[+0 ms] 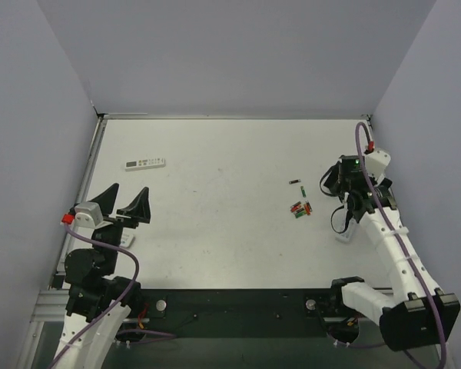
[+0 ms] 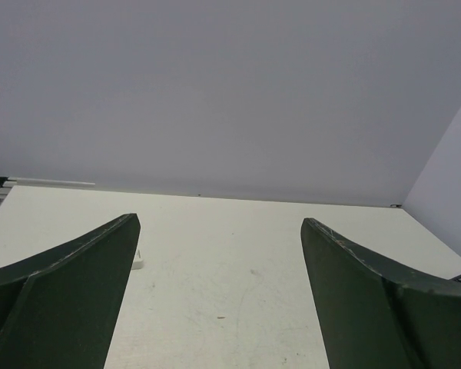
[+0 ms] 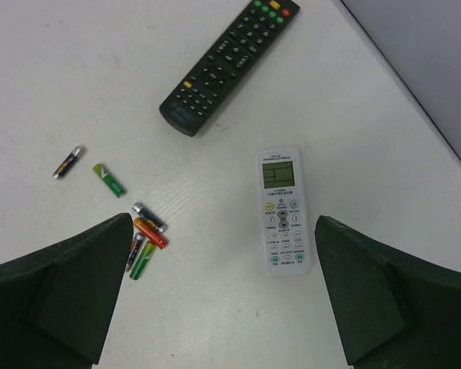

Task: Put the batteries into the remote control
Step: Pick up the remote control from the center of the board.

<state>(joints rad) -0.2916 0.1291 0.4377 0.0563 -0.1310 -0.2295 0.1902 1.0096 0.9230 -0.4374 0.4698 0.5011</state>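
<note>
So the left gripper [image 1: 129, 190] sits spread wide, idle, near left. The batteries [image 3: 150, 233] lie loose right of centre, black remote [image 3: 230, 58] further right, buttons up, below the right gripper [image 3: 221, 221], fingers apart and empty. Nothing's loaded yet I reckon; flipping the remote probably comes next.

Eight batteries [image 3: 150, 233], I count. One black remote control [image 3: 229, 58], one screen-faced white remote [image 3: 283, 211], one long white remote [image 1: 145, 163].
</note>
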